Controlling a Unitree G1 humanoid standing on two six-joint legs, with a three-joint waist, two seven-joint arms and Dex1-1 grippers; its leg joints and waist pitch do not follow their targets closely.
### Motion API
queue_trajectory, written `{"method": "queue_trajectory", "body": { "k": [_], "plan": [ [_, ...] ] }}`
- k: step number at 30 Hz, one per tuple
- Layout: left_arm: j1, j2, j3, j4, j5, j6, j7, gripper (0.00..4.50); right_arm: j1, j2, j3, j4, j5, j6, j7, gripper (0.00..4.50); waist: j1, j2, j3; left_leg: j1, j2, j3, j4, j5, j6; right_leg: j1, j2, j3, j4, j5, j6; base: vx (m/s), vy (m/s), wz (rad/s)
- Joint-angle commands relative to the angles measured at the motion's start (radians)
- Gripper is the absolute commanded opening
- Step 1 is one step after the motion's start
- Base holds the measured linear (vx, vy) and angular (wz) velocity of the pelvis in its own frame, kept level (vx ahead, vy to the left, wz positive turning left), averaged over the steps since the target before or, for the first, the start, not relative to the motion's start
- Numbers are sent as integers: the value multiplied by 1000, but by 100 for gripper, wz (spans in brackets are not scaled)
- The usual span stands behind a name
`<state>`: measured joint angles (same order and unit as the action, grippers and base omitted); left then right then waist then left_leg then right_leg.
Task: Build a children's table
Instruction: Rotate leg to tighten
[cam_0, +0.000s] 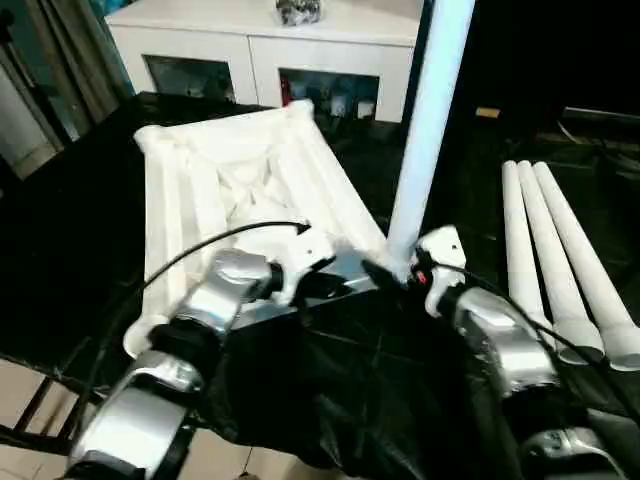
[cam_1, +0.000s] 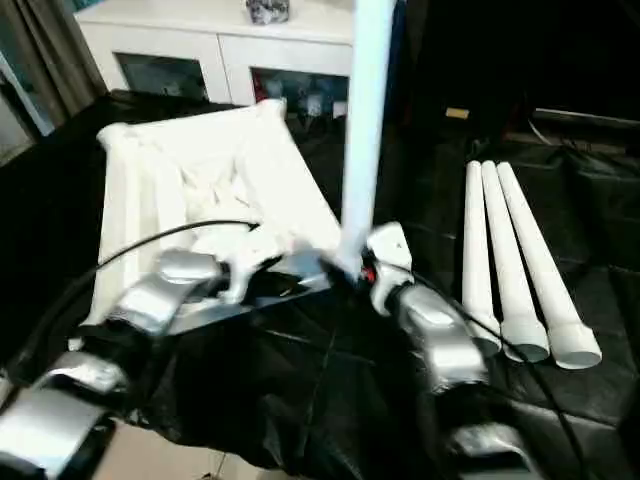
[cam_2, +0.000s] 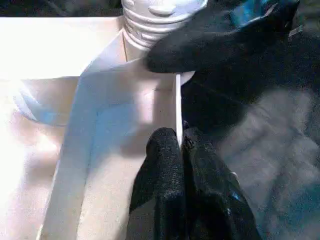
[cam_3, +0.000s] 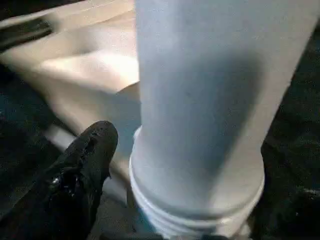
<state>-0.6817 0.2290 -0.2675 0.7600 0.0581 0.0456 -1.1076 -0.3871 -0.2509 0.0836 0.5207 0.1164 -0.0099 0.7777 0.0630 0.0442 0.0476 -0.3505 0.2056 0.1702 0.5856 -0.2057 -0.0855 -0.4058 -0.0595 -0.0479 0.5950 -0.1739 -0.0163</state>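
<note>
- White plastic rectangular tabletop (cam_0: 235, 190), ribbed underside up, lies on the black-draped surface (cam_0: 340, 400), left of centre.
- One long white tubular leg (cam_0: 428, 130) stands upright at the tabletop's near right corner socket, threaded end down.
- Three more white tubular legs (cam_0: 560, 260) lie side by side on the surface, far right.
- Left end effector (cam_2: 182, 150): fingers together, pinching the tabletop's thin edge rib.
- Right end effector (cam_0: 395, 272): at the leg's base; one finger (cam_3: 82, 165) stands apart from the tube; not gripping it.
- Risk, judged: unsupported, the tall leg may tip from a half-seated socket; cross-threading if tilted.
- Risk, judged: the loose cloth may let the tabletop slide.
- Room: white glass-doored cabinet (cam_0: 260, 50) beyond; curtain (cam_0: 60, 50) far left.
</note>
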Motion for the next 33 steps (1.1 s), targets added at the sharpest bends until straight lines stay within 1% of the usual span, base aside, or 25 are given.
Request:
{"method": "queue_trajectory", "body": {
  "k": [1, 3, 4, 5, 6, 8, 10, 11, 12, 14, 15, 16, 18, 21, 23, 24, 25, 26, 27, 28, 29, 30, 31, 32, 33],
  "plan": [
    [14, -8, -31, -37, -35, -35, -85, 0, 18, -3, 93, -54, 22, 6, 156, 399, 8, -14, -62, -8, 20, 2, -60, -118, 100, 64, -71, 36, -60, -128, -248, 0, 0, 0],
    [25, 8, -35, -56, -54, -31, -143, 0, 27, -30, 104, -80, 43, 26, 228, 399, 11, -14, -62, -7, 22, 3, -61, -126, 101, 62, -71, 36, -60, -142, -252, 0, 0, 0],
    [35, 22, -42, -71, -62, -32, -184, 0, 34, -50, 113, -100, 58, 45, 277, 383, 13, -13, -61, -5, 23, 4, -61, -131, 101, 61, -71, 36, -61, -148, -253, 0, 0, 0],
    [40, 29, -46, -78, -65, -35, -203, 0, 38, -59, 118, -111, 65, 55, 301, 374, 19, -19, -60, -5, 26, 3, -62, -133, 103, 60, -72, 37, -60, -161, -253, 0, 0, 0],
    [45, 38, -50, -85, -67, -32, -223, 0, 41, -70, 124, -122, 70, 64, 326, 374, 21, -17, -61, -5, 26, 4, -61, -137, 102, 59, -73, 37, -60, -165, -251, 0, 0, 0],
    [51, 47, -54, -92, -68, -35, -245, 0, 46, -83, 134, -137, 76, 77, 354, 355, 25, -19, -59, -4, 26, 5, -62, -137, 95, 56, -73, 38, -62, -185, -245, 0, 0, 0],
    [57, 62, -61, -99, -68, -38, -280, 0, 52, -99, 147, -161, 89, 100, 399, 330, 30, -18, -60, -4, 25, 4, -63, -136, 88, 57, -73, 39, -62, -195, -236, 0, 0, 0],
    [59, 68, -62, -99, -67, -40, -291, 0, 54, -105, 154, -170, 92, 110, 417, 324, 30, -20, -60, -3, 25, 4, -63, -134, 86, 56, -73, 38, -62, -199, -234, 0, 0, 0],
    [59, 72, -64, -99, -66, -41, -298, 0, 55, -109, 160, -177, 95, 122, 431, 324, 30, -19, -60, -3, 26, 4, -64, -134, 84, 56, -74, 38, -63, -202, -232, 0, 0, 0],
    [60, 78, -64, -101, -65, -41, -305, 0, 60, -115, 166, -193, 101, 142, 450, 310, 33, -19, -60, -3, 25, 3, -63, -126, 80, 55, -74, 38, -62, -199, -228, 0, 0, 0],
    [60, 78, -64, -101, -65, -41, -305, 0, 60, -115, 166, -193, 101, 142, 450, 310, 33, -20, -60, -4, 25, 4, -63, -125, 79, 55, -74, 38, -62, -200, -227, 0, 0, 0],
    [61, 79, -61, -105, -66, -34, -305, 0, 65, -112, 166, -207, 112, 161, 451, 288, 34, -20, -60, -4, 24, 3, -63, -121, 78, 56, -74, 38, -61, -198, -225, 0, 0, 0],
    [57, 76, -55, -101, -65, -29, -292, 0, 67, -104, 161, -213, 118, 179, 437, 285, 33, -20, -61, -4, 23, 3, -62, -117, 76, 56, -73, 38, -61, -192, -225, 0, 0, 0],
    [46, 58, -44, -86, -55, -9, -237, 0, 70, -76, 140, -208, 118, 199, 374, 278, 34, -20, -59, -4, 23, 4, -63, -123, 69, 55, -74, 38, -64, -212, -219, 0, 0, 0],
    [19, 19, -21, -50, -36, 21, -119, 0, 59, -17, 93, -169, 102, 208, 230, 277, 33, -18, -56, -4, 22, 2, -66, -135, 58, 53, -74, 38, -69, -250, -208, 0, 0, 0],
    [3, -3, -8, -32, -31, 40, -59, 0, 49, 15, 70, -140, 82, 191, 146, 277, 27, -19, -55, 3, 19, 1, -68, -162, 34, 48, -76, 38, -77, -317, -193, 0, 0, 0],
    [-4, -14, -1, -23, -31, 50, -34, 0, 44, 30, 59, -126, 72, 179, 108, 277, 26, -19, -55, 1, 16, -1, -70, -170, 24, 51, -77, 37, -80, -354, -179, 0, 0, 0],
    [-12, -26, 5, -16, -29, 56, -5, 0, 36, 43, 53, -105, 54, 168, 60, 277, 24, -21, -54, 1, 16, 0, -70, -171, 23, 50, -75, 38, -81, -360, -174, 0, 0, 0],
    [-17, -36, 9, -10, -29, 62, 17, 0, 30, 53, 48, -90, 41, 159, 24, 277, 22, -21, -54, 0, 16, 0, -70, -169, 19, 49, -76, 39, -80, -356, -173, 0, 0, 0],
    [-38, -70, 24, 9, -28, 93, 90, 0, 7, 88, 34, -31, 3, 136, -93, 277, 17, -20, -55, -4, 15, -2, -71, -162, 13, 53, -75, 37, -78, -346, -172, 0, 0, 0],
    [-41, -76, 27, 12, -27, 98, 102, 0, 3, 93, 31, -21, -3, 133, -112, 277, 14, -20, -55, 0, 14, -2, -71, -165, 8, 50, -74, 37, -80, -340, -174, 0, 0, 0],
    [-59, -101, 33, 30, -18, 112, 171, 0, -18, 127, 11, 20, -20, 128, -216, 277, 12, -20, -56, -1, 12, -2, -69, -163, 11, 53, -73, 38, -79, -332, -175, 0, 0, 0],
    [-72, -127, 40, 47, -7, 117, 236, 0, -40, 165, -13, 58, -31, 129, -316, 276, 9, -17, -57, -1, 10, -1, -68, -152, 11, 53, -73, 39, -78, -309, -181, 0, 0, 0],
    [-73, -127, 40, 47, -7, 117, 237, 0, -40, 166, -13, 58, -31, 129, -318, 276, 8, -18, -58, -1, 10, 0, -67, -144, 14, 53, -71, 39, -78, -295, -183, 0, 0, 0],
    [-79, -140, 46, 56, -2, 119, 271, 0, -51, 185, -24, 75, -36, 133, -365, 276, 9, -19, -59, -1, 9, 0, -66, -138, 20, 53, -71, 39, -76, -278, -186, 0, 0, 0]
  ]
}}
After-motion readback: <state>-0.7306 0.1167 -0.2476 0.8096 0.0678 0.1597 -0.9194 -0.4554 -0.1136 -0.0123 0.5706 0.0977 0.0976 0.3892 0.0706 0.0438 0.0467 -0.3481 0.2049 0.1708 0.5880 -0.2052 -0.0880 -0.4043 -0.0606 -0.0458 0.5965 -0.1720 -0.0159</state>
